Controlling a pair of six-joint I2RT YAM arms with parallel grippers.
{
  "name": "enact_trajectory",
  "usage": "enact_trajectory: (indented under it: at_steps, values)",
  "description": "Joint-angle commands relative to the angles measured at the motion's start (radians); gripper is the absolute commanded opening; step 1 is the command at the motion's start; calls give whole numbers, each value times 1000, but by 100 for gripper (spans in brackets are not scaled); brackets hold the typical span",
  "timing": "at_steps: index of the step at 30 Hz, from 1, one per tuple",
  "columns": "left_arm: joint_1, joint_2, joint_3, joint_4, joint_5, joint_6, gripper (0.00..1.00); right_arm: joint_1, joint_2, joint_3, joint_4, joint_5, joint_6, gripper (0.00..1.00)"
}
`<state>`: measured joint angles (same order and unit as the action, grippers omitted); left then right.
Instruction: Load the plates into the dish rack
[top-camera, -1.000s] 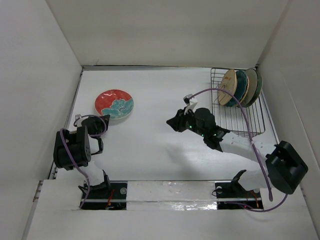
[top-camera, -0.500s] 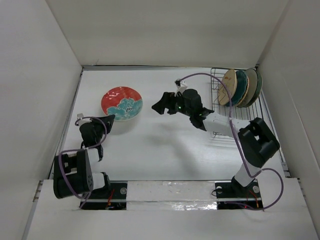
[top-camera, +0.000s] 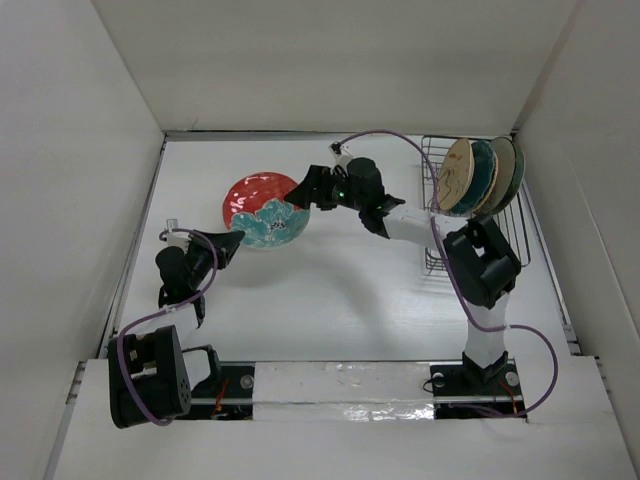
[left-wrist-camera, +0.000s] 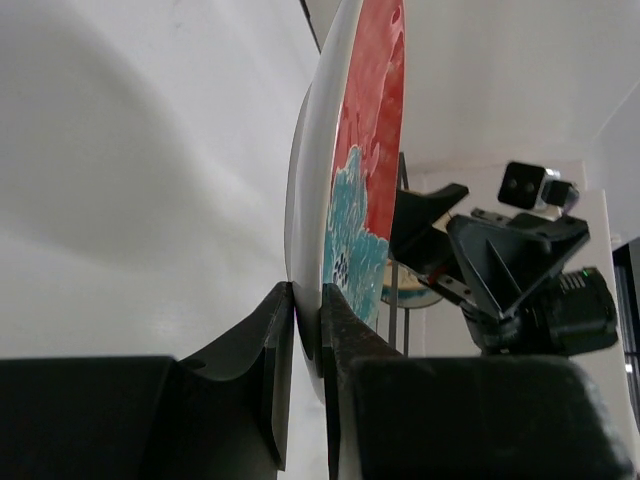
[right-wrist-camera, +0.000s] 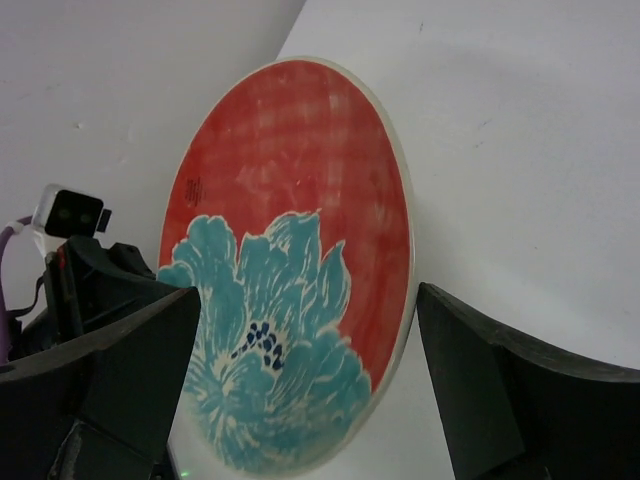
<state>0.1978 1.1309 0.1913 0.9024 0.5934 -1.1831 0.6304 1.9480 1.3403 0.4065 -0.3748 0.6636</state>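
Since the earlier frames the red-and-teal plate (top-camera: 265, 208) has travelled from the left part of the desk (top-camera: 330, 300) toward its middle, the right arm (top-camera: 420, 225) has swung away from the dish rack (top-camera: 492, 242) to meet it, and the right jaws have gone from narrow to wide.

Left jaws are pinching the plate's near-left rim: in the left wrist view the two fingers (left-wrist-camera: 275, 345) sit pressed on either side of the thin white edge, one on the back and one on the painted face. Right jaws are spread as wide as they go and grip nothing. In the right wrist view one finger (right-wrist-camera: 140, 350) stands to the left and the other to the right of the plate's lower half, with the teal flower between them. From above, their tips sit just at the plate's far-right rim; whether they touch it cannot be told.

Between the two arms the plate is tilted, red part away from the arm bases and teal flower nearer. A shadow lies on the desk beneath it.

Further out, the left arm (top-camera: 180, 275) reaches up from the near-left, and the right arm stretches leftward in front of the rack. At the far right of the desk, the rack holds a row of plates on edge at its far end, a tan plate (top-camera: 456, 173) leftmost, a dark teal plate (top-camera: 483, 172) next, and others overlapped behind.
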Motion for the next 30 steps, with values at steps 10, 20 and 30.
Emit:
enact_trajectory:
  at_steps: [10, 20, 30]
  values:
    - [0, -97, 108, 188, 213, -29, 0, 14, 46, -3, 54, -61, 25, 73]
    - [0, -103, 149, 29, 259, 74, 11, -20, -66, -93, 107, -84, 51, 0]
    - [-67, -160, 215, -46, 302, 146, 61, -210, -423, -93, -134, 123, -113, 0]
